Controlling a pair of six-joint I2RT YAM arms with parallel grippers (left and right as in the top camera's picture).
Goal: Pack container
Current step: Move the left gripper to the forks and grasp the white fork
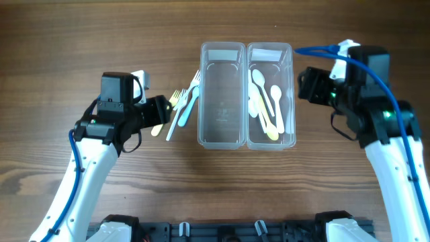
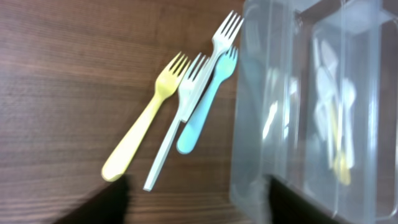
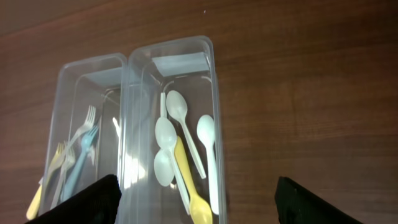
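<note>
Forks (image 2: 186, 118) bunched on tabletop (image 2: 62, 74), at 9 o'clock of empty box (image 1: 222, 101). Spoons (image 1: 265, 101) lie in adjoining box (image 1: 291, 87). Left tool (image 2: 196, 205) spread, holding nothing, by the handles; right tool (image 3: 196, 199) likewise, seemingly. Best: pinch outer yellow fork (image 2: 140, 140) alone.

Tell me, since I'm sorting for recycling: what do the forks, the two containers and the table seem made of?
Forks: likely plastic. They are opaque pastel or white, with smooth moulded shapes and a satin look.
Containers: probably clear, glossy plastic. The spoons show through the walls, which carry glare streaks.
Table: wood or wood-look laminate. It has brown grain lines and a low sheen; which one is unclear.
</note>
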